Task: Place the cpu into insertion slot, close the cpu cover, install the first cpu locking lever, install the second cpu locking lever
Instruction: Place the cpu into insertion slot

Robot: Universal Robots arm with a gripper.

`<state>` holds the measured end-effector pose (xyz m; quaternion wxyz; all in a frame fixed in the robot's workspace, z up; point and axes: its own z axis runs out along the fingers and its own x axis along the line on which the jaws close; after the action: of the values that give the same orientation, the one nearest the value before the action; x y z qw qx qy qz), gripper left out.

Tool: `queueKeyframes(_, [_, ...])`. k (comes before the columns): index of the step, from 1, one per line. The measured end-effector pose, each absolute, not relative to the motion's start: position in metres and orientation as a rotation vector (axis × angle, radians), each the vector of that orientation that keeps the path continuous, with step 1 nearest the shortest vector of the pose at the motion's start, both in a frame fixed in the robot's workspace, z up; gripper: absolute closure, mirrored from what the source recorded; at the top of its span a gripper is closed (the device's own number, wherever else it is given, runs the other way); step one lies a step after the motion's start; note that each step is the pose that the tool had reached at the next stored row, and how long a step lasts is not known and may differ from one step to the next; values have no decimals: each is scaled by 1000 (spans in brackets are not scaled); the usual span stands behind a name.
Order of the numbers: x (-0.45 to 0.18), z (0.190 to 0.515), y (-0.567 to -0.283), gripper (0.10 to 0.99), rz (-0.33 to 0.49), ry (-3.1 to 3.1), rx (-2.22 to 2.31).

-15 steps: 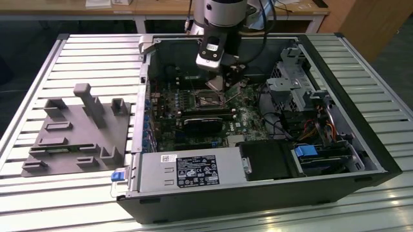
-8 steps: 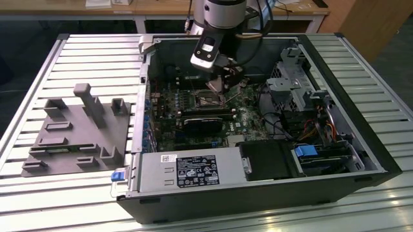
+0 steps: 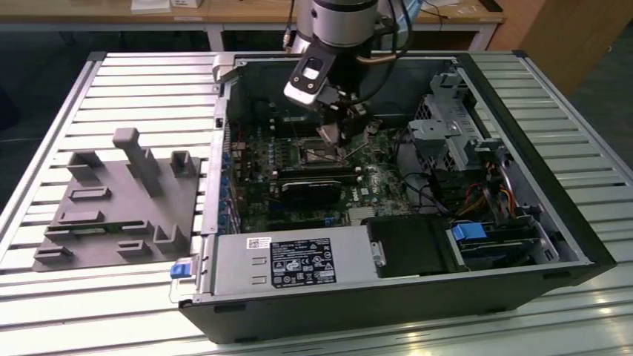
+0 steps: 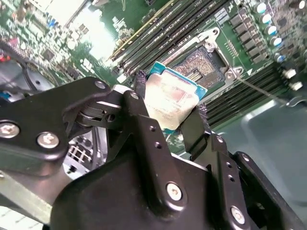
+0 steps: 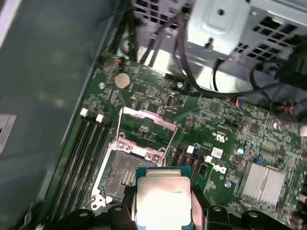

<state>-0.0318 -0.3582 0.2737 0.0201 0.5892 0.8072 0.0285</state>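
End effector (image 4: pixel 170 98) clamped on the cpu (image 4: pixel 173 96), with one black finger (image 4: pixel 140 84) on each of two opposite edges and the jaws only as wide as the chip. The silvery top faces the wrist cameras, with a green edge showing around it.

The cpu hangs just above the insertion slot (image 5: pixel 122 175). In the first wrist view it overlaps the slot's edge on the end effector's side. It is not seated; whether it touches the slot I cannot tell.

The slot is open, its dark centre exposed. The cpu cover (image 5: pixel 152 120) stands raised on the side of the slot away from the end effector. In the second wrist view a thin wire lever (image 4: pixel 261 90) runs out from a corner of the slot.

Green circuit board (image 5: pixel 211 120) all round the slot; memory slots (image 5: pixel 76 158) run just beside it.

In the exterior view the arm (image 3: pixel 342 30) reaches into the open computer case (image 3: pixel 568 230), directly over the slot. The grey power-supply box (image 3: pixel 287 263) is well apart from the slot. A grey fixture block (image 3: pixel 118 200) on the slatted bench (image 3: pixel 59 311) sits outside the case, farther from the slot, toward the exterior view's left.
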Motion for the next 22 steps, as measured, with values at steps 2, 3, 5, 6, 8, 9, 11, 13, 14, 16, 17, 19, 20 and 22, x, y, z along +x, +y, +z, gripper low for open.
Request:
queueKeyframes(2, [-32,273,-358,549,87,2467,1875])
queueKeyframes(3, [-32,272,-358,549,86,2450,1897])
queueKeyframes(5, [-32,272,-358,549,85,2415,1940])
queueKeyframes(6, [-32,271,-358,549,85,2396,1962])
queueKeyframes(8, [-32,270,-358,549,83,2360,2005])
queueKeyframes(9, [-32,270,-358,549,83,2340,2026])
queueKeyframes(11, [-32,269,-358,549,81,2303,2068])
queueKeyframes(13, [-32,268,-358,549,80,2264,2108])
queueKeyframes(14, [-32,268,-358,549,79,2245,2128])
queueKeyframes(16, [-32,267,-358,549,78,2217,2156])
queueKeyframes(17, [-32,267,-357,549,78,2213,2161])
queueKeyframes(19, [-33,266,-354,549,78,2209,2164])
queueKeyframes(20, [-33,265,-352,549,78,2208,2165])
queueKeyframes(22, [-33,264,-348,549,78,2208,2165])
